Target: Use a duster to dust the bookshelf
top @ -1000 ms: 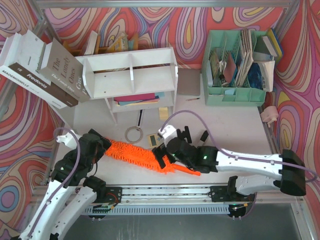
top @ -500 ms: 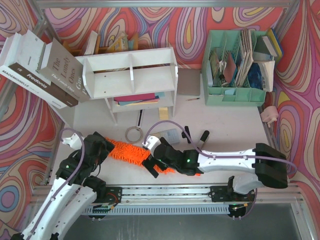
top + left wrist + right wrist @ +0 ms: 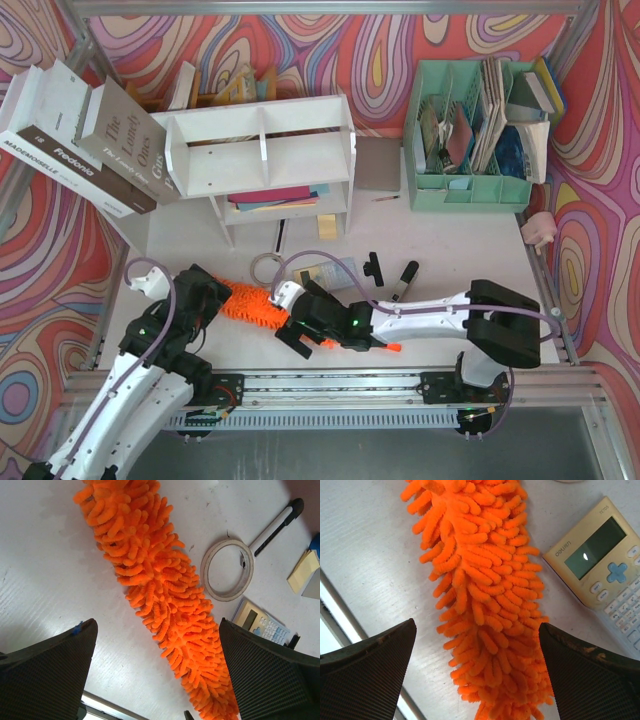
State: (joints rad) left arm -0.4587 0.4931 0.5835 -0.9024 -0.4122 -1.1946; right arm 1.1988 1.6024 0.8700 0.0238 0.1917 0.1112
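Observation:
The orange fluffy duster (image 3: 255, 306) lies flat on the white table in front of the white bookshelf (image 3: 260, 150); its thin handle tip (image 3: 392, 347) pokes out by the right arm. My left gripper (image 3: 213, 300) is open over the duster's left end. In the left wrist view the fluff (image 3: 160, 585) runs between the open fingers (image 3: 55, 665), untouched. My right gripper (image 3: 300, 325) is open and straddles the duster near its middle. In the right wrist view the fluff (image 3: 480, 580) sits between the spread fingers (image 3: 592, 670).
A tape ring (image 3: 265, 265), a calculator (image 3: 325, 272) and black pens (image 3: 400, 280) lie just behind the duster. A mint green organizer (image 3: 470, 130) stands at the back right. Large books (image 3: 90, 140) lean at the left of the shelf. A pink object (image 3: 540, 230) sits at the right edge.
My right gripper has come down toward the fluffy part of the duster, shifting a little left and toward the front. The left gripper shifted slightly right. The duster has stayed on the table.

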